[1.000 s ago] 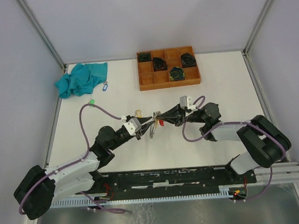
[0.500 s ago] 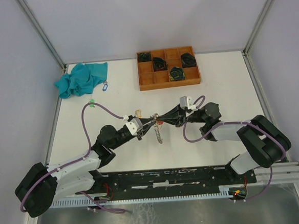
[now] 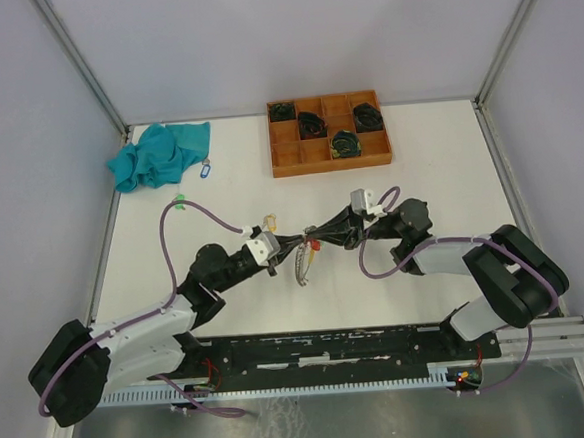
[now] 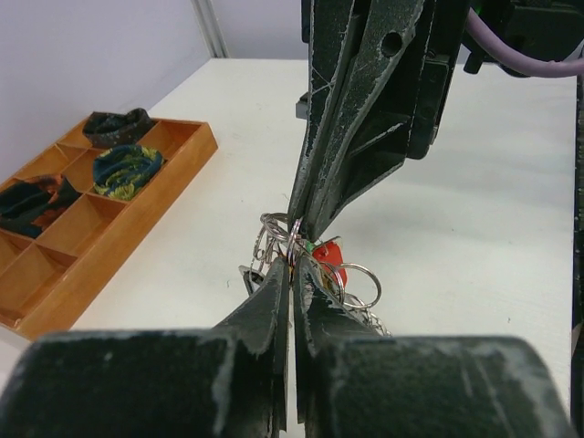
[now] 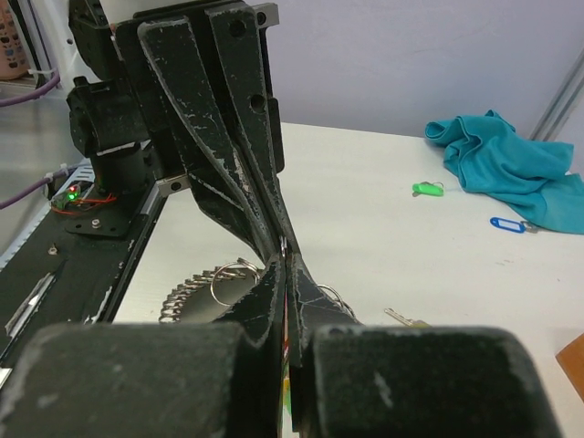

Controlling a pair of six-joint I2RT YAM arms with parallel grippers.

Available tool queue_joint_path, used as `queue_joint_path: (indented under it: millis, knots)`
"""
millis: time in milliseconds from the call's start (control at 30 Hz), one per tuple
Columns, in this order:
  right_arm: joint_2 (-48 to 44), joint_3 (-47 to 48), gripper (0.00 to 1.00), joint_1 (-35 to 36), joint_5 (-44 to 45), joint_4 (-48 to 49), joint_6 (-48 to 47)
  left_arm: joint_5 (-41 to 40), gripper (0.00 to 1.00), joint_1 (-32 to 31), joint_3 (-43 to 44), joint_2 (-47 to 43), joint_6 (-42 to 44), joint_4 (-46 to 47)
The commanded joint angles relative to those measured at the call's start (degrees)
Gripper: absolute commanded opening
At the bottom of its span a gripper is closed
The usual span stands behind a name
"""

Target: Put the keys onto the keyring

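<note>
- Your left gripper (image 4: 292, 274) is pressed tight, pinching the keyring (image 4: 272, 242); the right gripper (image 5: 285, 265) nips the same bunch nose to nose, mid-table
- That ring looks light, springy, slippery; I'd take it by the coil's edge
- The green-tagged key (image 5: 426, 189) and blue-tagged key (image 5: 507, 224) are tiny metal with oval tags; both lie loose near the teal cloth (image 5: 506, 164)
</note>
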Motion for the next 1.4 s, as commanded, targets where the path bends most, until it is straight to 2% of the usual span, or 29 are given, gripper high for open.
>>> queue_joint_path:
  millis: [0, 67, 133, 267, 367, 467, 567, 733, 833, 1067, 1367]
  knots:
    - [-1.78, 2.59, 0.04, 0.47, -3.66, -5.05, -2.5, -0.31, 0.03, 0.03, 4.3, -2.32, 0.76, -3.3]
    - [-4.34, 3.39, 0.12, 0.49, -3.46, -14.12, -7.95, -2.01, 0.03, -0.46, 6.29, -3.03, 0.6, -8.48]
    - [-7.86, 4.93, 0.2, 0.45, -2.79, -28.88, -15.0, -5.39, 0.03, -1.86, 8.54, -3.5, 1.24, -14.32]
    - [-15.27, 9.19, 0.29, 0.34, 0.87, -56.77, -31.74, -10.37, 0.03, -4.19, 15.86, -4.55, 1.85, -29.38]
    - [-17.8, 10.92, 0.34, 0.27, 4.47, -65.18, -37.46, -12.17, 0.03, -5.0, 21.82, -4.68, 1.96, -40.84]
    - [-18.42, 11.38, 0.37, 0.13, 5.36, -65.94, -38.06, -12.39, 0.03, -5.03, 29.13, -2.51, 2.79, -55.03]
    - [-18.1, 12.29, 0.39, 0.14, 5.15, -66.12, -38.5, -12.09, 0.03, -5.04, 35.93, 0.66, 5.13, -65.47]
    - [-17.36, 13.55, 0.41, 0.09, 4.59, -65.95, -38.88, -11.71, 0.03, -5.02, 45.46, 4.95, 8.54, -77.93]
    - [-16.97, 13.2, 0.42, 0.16, 3.74, -61.51, -36.53, -12.28, 0.03, -5.05, 49.85, 7.66, 9.69, -83.7]
    - [-13.92, 11.36, 0.42, 0.17, 3.37, -45.87, -27.38, -10.75, 0.03, -5.03, 53.05, 11.43, 10.26, -86.69]
    - [-8.37, 12.12, 0.4, 0.79, -0.68, -33.86, -18.32, -8.87, 0.03, -5.04, 54.9, 13.69, 10.99, -86.69]
